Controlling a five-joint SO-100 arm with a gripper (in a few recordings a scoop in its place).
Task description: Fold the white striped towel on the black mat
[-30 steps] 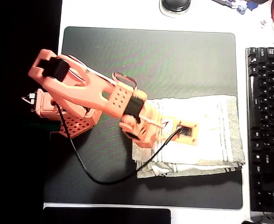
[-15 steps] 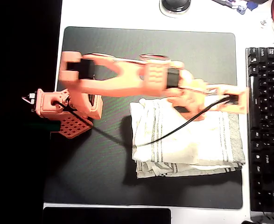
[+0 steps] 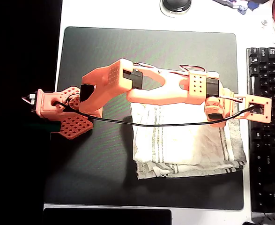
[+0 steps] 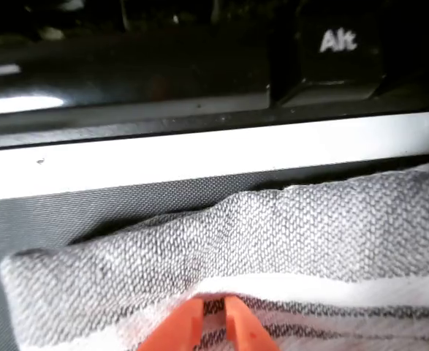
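overhead: bright, even, sharp | left edge black | arm shadows mat | wrist: dim, keyboard blurred, towel weave crisp

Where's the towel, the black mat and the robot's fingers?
white striped towel (image 3: 184, 145), overhead view, middle of cloth.
black mat (image 3: 151, 51), overhead view, bare top part.
fingers (image 4: 232, 325), wrist view, right orange tip.

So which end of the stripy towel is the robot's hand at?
The orange hand is at the off-white striped cloth towel's end beside the black keyboard, not the end nearer the robot's base.
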